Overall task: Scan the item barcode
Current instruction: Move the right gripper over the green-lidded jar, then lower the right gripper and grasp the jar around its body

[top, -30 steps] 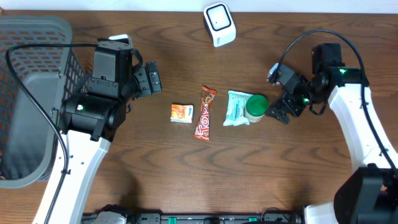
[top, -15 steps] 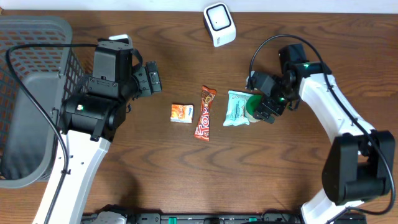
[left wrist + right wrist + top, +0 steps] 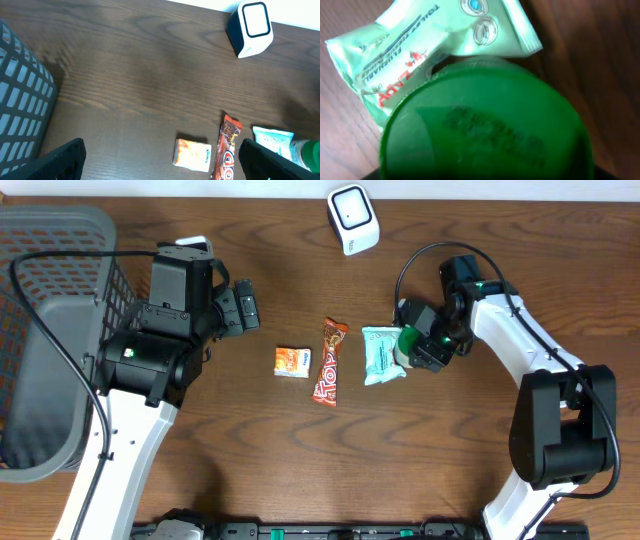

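A green-lidded jar [image 3: 409, 338] stands right of centre, touching a pale green wipes pack [image 3: 381, 355]. My right gripper [image 3: 420, 348] sits over and around the jar. In the right wrist view the green lid [image 3: 485, 120] fills the frame with the pack [image 3: 420, 55] behind it, and the fingers are hidden. The white barcode scanner [image 3: 352, 218] stands at the far edge, also seen from the left wrist [image 3: 252, 27]. My left gripper [image 3: 240, 307] hovers open at the left, its fingers wide apart [image 3: 162, 162] and empty.
A red-orange candy bar [image 3: 329, 362] and a small orange tissue pack [image 3: 292, 361] lie in the middle. A grey mesh basket [image 3: 40, 330] fills the left side. The right arm's cable loops above the jar.
My right gripper swung in from the right onto the green-lidded jar and has narrowed. The wipes pack turned slightly. The left arm has not moved.
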You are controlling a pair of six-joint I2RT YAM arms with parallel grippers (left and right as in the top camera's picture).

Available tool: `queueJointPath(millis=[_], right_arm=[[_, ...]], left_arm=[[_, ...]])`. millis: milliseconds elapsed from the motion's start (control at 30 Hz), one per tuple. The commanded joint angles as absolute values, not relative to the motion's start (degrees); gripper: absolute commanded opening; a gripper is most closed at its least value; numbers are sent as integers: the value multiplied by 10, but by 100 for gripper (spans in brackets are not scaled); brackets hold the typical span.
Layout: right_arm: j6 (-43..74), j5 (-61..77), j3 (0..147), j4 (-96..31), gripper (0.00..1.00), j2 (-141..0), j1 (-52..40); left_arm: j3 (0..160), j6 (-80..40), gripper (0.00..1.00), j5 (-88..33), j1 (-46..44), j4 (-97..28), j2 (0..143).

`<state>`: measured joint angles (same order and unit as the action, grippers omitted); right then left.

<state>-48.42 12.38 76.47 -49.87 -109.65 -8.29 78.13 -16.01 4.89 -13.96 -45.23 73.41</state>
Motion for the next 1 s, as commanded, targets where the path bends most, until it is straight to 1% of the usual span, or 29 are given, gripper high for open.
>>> queueJointPath(millis=[0, 67, 200, 367, 433, 467, 533, 633, 700, 733, 767, 867, 900, 967], right_arm=[[-467, 123, 774, -496, 42, -1097, -85], [-449, 120, 776, -496, 33, -1097, -85], [-382, 101, 785, -495, 25, -1097, -85], [-275, 58, 798, -497, 26, -1097, -85], [-225, 59, 802, -496, 30, -1097, -85], [-191, 59, 804, -496, 30, -1097, -85], [-121, 59, 806, -494, 33, -1097, -85], [-17, 58, 806, -492, 32, -1097, -85], [80, 56, 806, -492, 36, -1097, -84], [116, 50, 806, -492, 36, -1097, -84], [178, 33, 806, -496, 35, -1097, -84], [311, -37, 806, -521, 35, -1097, -85], [344, -58, 806, -526, 35, -1097, -86], [358, -69, 806, -527, 36, -1097, -86]], left_arm=[[782, -150, 98, 54, -138, -455, 734], [782, -150, 98, 54, -138, -455, 734], [782, -150, 98, 54, -138, -458, 734], [782, -150, 98, 54, -138, -460, 734], [782, -150, 98, 54, -138, -461, 734], [782, -150, 98, 54, -138, -460, 734], [782, -150, 98, 54, -138, -461, 734], [782, -150, 98, 54, -138, -463, 734], [782, -150, 98, 54, -138, -465, 734], [782, -150, 98, 54, -138, -467, 734], [782, -150, 98, 54, -138, -471, 734], [782, -150, 98, 54, -138, -480, 734], [782, -150, 98, 54, -138, -482, 734], [782, -150, 98, 54, -138, -484, 734]])
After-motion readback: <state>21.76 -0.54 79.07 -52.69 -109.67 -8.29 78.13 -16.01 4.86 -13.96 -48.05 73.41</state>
